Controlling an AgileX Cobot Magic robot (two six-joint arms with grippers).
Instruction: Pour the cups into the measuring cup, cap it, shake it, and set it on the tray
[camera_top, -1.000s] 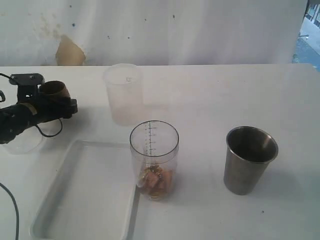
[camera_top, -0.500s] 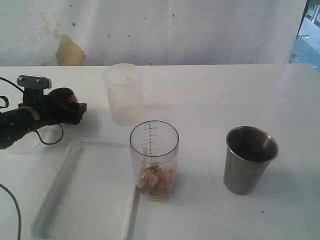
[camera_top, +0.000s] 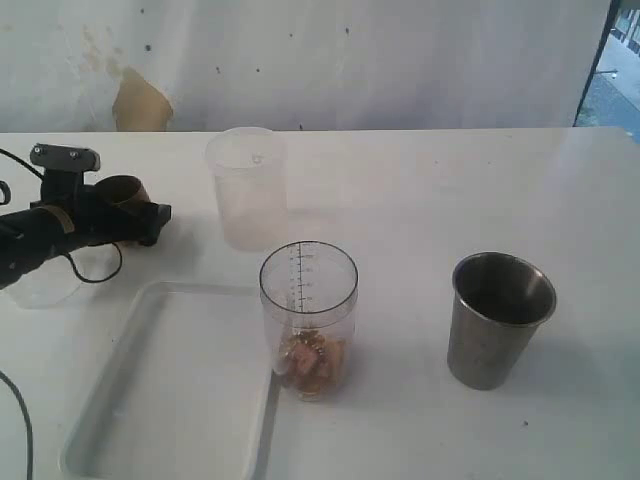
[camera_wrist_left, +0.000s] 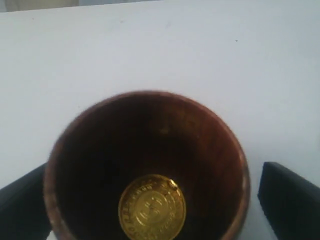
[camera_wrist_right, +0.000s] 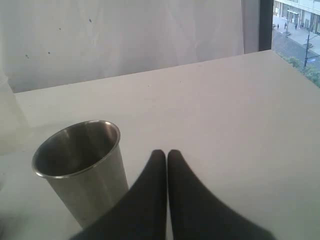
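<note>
The brown wooden cup (camera_top: 122, 188) stands at the table's left, with a gold coin (camera_wrist_left: 151, 208) in its bottom. My left gripper (camera_top: 140, 212) is open around it; one finger (camera_wrist_left: 290, 200) stands clear of the cup's wall and the other (camera_wrist_left: 20, 205) is right beside it. The clear measuring cup (camera_top: 308, 310) with a black scale stands in the middle, holding brownish pieces. The steel tumbler (camera_top: 497, 320) stands to its right. My right gripper (camera_wrist_right: 166, 155) is shut and empty, well away from the tumbler (camera_wrist_right: 82, 170); it is outside the exterior view. The white tray (camera_top: 110, 385) lies at the front left.
A frosted plastic cup (camera_top: 246, 188) stands behind the measuring cup. A faint clear domed lid (camera_top: 45, 282) lies under the left arm. A black cable (camera_top: 95, 268) loops beside the tray's far corner. A white wall backs the table.
The left gripper shifted a little to the right with the wooden cup. Its jaws have spread away from the cup. Nothing else moved.
</note>
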